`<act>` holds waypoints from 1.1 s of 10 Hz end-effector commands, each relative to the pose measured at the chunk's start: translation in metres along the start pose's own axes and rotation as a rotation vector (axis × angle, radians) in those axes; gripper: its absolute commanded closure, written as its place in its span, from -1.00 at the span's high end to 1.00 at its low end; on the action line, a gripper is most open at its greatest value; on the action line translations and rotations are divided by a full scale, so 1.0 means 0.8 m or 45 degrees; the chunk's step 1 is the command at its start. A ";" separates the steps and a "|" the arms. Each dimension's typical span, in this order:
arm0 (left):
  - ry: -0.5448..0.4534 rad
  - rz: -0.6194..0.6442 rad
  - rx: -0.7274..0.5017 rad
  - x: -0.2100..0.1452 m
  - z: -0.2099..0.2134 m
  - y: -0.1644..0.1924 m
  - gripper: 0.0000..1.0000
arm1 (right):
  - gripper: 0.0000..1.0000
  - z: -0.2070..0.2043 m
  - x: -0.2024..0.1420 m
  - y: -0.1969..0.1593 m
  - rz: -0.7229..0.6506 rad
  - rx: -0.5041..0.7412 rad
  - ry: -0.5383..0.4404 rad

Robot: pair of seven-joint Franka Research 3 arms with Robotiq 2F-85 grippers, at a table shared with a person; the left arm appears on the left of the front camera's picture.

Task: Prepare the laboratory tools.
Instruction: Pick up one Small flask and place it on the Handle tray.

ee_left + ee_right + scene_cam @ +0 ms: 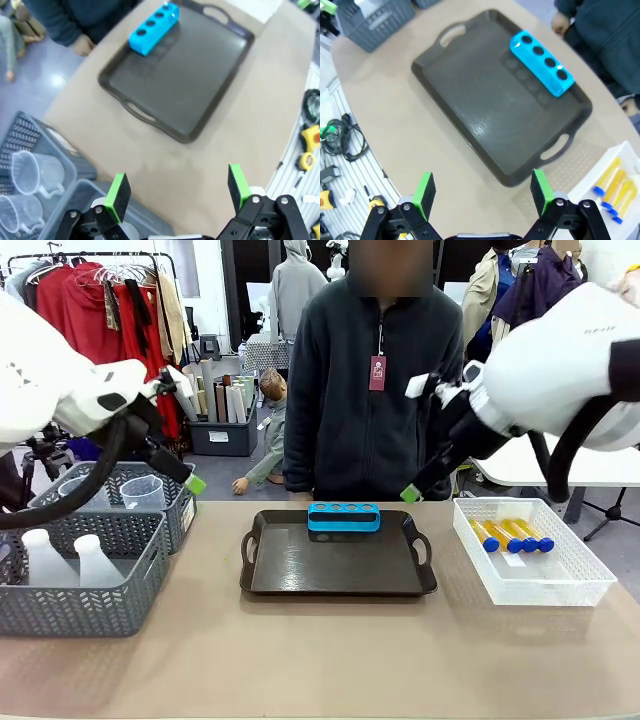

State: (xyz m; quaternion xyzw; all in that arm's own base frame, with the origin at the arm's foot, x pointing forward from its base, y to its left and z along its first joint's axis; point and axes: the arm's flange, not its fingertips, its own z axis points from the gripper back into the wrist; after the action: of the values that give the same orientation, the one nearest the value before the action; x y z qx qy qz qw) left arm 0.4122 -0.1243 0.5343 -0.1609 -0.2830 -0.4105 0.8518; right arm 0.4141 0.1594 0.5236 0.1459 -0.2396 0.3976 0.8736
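Note:
Several blue-capped tubes [510, 535] of yellow liquid lie in a white basket [560, 585] at the table's right, and appear as tubes [612, 182] low in the right wrist view. Two white conical flasks [95, 560] stand in the front grey basket [80, 610]. Clear beakers [143, 492] sit in the rear grey basket, also visible as beakers [30, 172]. My left gripper [190, 437] hangs open above the grey baskets, and its jaws [178, 192] hold nothing. My right gripper [413, 440] hovers open between tray and white basket, likewise empty [482, 192].
A black handled tray [338, 570] lies mid-table with a blue tube rack [343, 516] at its far edge. A person stands behind it, one hand [82, 46] at the table edge. Cables and small tools [340, 140] lie beyond the table's near edge.

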 end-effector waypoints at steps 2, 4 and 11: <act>-0.134 -0.097 0.086 0.018 0.022 -0.003 1.00 | 1.00 0.050 0.012 -0.021 0.020 0.060 -0.112; -0.143 -0.136 0.093 0.038 0.038 -0.007 1.00 | 1.00 0.088 0.021 -0.027 0.020 0.016 -0.164; -0.086 -0.189 0.094 0.114 0.115 -0.024 1.00 | 1.00 0.167 0.042 -0.035 0.002 -0.056 -0.195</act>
State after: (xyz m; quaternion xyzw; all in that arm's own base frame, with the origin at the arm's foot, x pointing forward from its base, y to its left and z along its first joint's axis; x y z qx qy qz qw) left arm 0.4037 -0.1446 0.6527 -0.1270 -0.3512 -0.4587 0.8063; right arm 0.4122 0.1062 0.6482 0.1580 -0.3203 0.3804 0.8531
